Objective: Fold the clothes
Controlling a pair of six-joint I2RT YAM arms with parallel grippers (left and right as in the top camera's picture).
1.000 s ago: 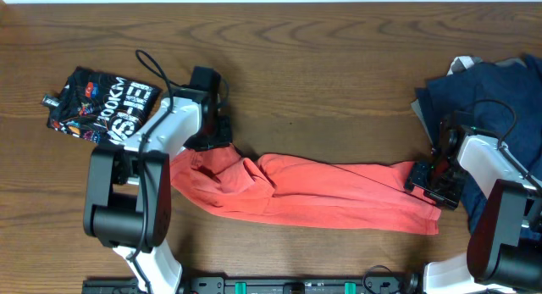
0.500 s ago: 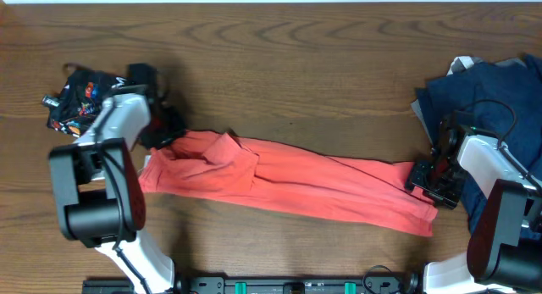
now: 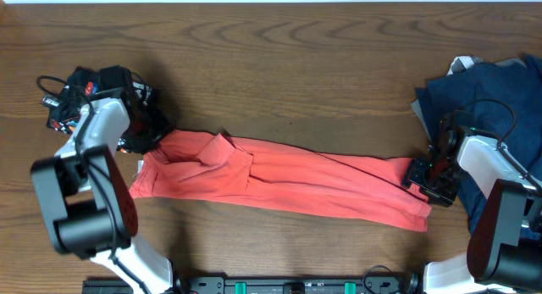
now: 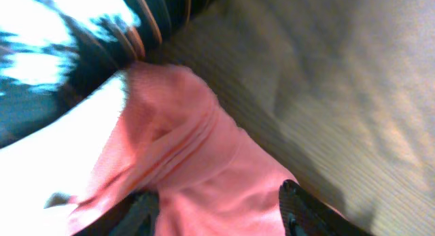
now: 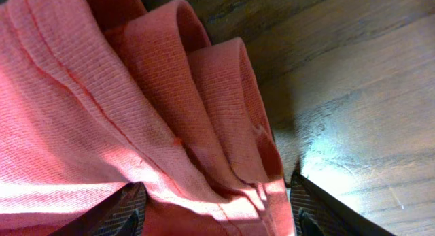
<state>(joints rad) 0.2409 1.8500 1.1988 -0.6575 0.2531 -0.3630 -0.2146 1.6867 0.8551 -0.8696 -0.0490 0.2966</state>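
The coral-red shirt [image 3: 288, 182] lies stretched in a long band across the table, from lower right to left. My left gripper [image 3: 144, 140] is at its left end. In the left wrist view, blurred, that gripper [image 4: 221, 207] is open, fingers wide apart with slack red cloth [image 4: 197, 147] between them. My right gripper [image 3: 421, 177] is part open around the shirt's right end. The right wrist view shows thick folds of red fabric [image 5: 170, 127] filling the gap of that gripper [image 5: 217, 210].
A black shirt with white lettering [image 3: 72, 95] lies crumpled just behind the left arm. A heap of dark navy clothes [image 3: 491, 91] sits at the right edge, behind the right arm. Bare wooden table [image 3: 296, 65] runs along the back.
The left arm swung left, dragging the shirt's left end with it and pulling the band straighter. Its jaws have widened. The right gripper has hardly moved.
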